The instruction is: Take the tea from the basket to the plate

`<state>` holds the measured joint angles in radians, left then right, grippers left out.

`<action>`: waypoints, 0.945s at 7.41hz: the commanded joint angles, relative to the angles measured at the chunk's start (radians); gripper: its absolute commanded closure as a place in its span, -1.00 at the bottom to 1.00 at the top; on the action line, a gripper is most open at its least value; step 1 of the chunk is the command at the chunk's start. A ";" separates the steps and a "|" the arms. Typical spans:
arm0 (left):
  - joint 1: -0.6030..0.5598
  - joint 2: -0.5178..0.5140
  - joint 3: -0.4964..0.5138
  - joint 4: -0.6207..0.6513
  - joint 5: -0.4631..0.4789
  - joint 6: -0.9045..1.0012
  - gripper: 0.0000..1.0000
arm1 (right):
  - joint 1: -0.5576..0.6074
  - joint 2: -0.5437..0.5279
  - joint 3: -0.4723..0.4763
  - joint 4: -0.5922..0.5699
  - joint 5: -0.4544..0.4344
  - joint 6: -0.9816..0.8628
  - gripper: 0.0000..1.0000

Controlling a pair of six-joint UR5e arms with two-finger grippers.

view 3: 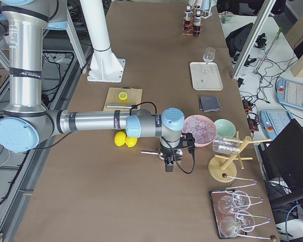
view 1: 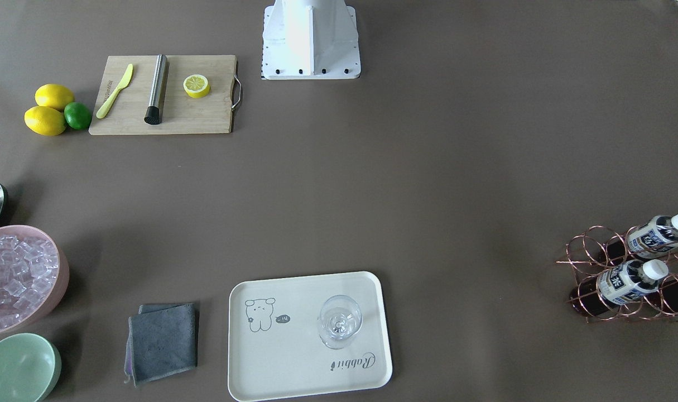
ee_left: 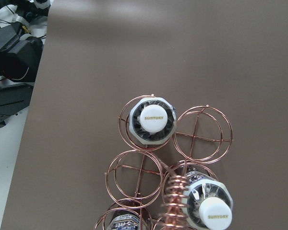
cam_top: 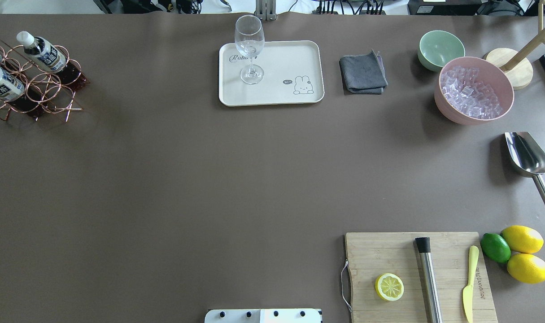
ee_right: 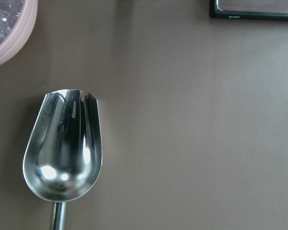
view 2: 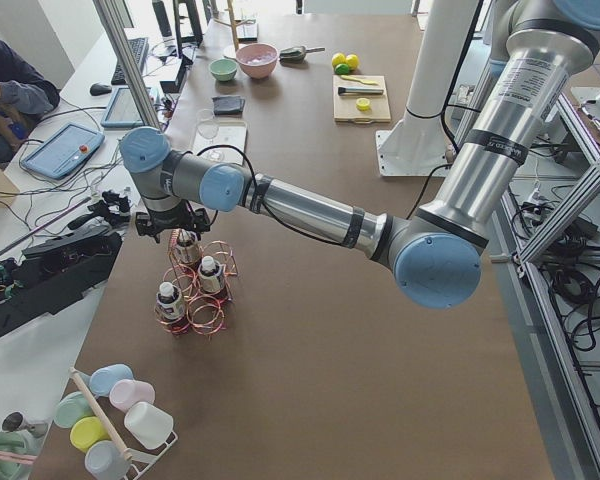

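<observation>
Brown table (cam_top: 164, 179), wide stretch between edge-set basket (cam_top: 42, 85) and far-edge plate (cam_top: 276, 58), left gripper (view 2: 172, 228) above basket, wide open

path: you've got open tabletop (cam_top: 164, 157) from basket (cam_top: 39, 85) to plate (cam_top: 276, 63) | block: coil handle (ee_left: 175, 199) just beside one tea (ee_left: 209, 208); glass (cam_top: 249, 38) on plate's script end | free: bear end bare
</observation>
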<state>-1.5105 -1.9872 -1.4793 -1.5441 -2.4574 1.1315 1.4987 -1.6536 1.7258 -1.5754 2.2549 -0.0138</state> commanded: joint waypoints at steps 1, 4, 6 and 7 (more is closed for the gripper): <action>0.001 0.038 -0.039 -0.002 0.000 -0.001 -0.93 | 0.000 0.001 0.000 -0.002 0.000 0.000 -1.00; 0.000 -0.031 0.032 -0.001 0.002 0.002 -0.93 | 0.000 0.001 -0.002 -0.002 0.000 0.000 -1.00; 0.000 -0.035 0.040 -0.002 0.002 0.004 -0.89 | 0.000 0.001 -0.002 0.000 0.000 0.000 -1.00; -0.002 -0.033 0.039 -0.004 0.002 0.005 -0.86 | 0.000 0.001 -0.002 -0.002 0.000 0.000 -1.00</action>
<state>-1.5110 -2.0184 -1.4448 -1.5455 -2.4559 1.1349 1.4987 -1.6521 1.7244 -1.5762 2.2550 -0.0138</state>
